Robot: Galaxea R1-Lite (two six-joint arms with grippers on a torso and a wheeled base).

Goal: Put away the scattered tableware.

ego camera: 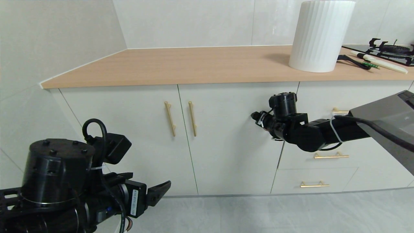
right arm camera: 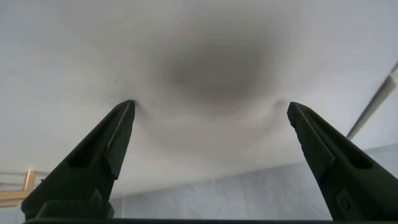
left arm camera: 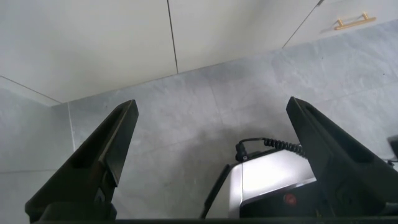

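Note:
Scattered tableware lies on the wooden counter (ego camera: 181, 64) at the far right: a black utensil (ego camera: 352, 61), a green-handled piece (ego camera: 369, 65) and a long white utensil (ego camera: 383, 63). A tall white ribbed container (ego camera: 318, 35) stands beside them. My right gripper (ego camera: 258, 119) is below the counter, right up against a white cabinet door (right arm camera: 205, 68); in the right wrist view it (right arm camera: 210, 104) is open with nothing between its fingers. My left gripper (ego camera: 160, 192) hangs low near the floor; in the left wrist view it (left arm camera: 211, 106) is open and empty over grey floor tiles (left arm camera: 205, 118).
A gas hob (ego camera: 393, 50) sits at the counter's far right end. Two cabinet doors carry gold handles (ego camera: 170, 118) (ego camera: 192, 118). Drawers with gold pulls (ego camera: 331, 156) (ego camera: 314, 184) are to the right, under my right arm. A wall closes off the left side.

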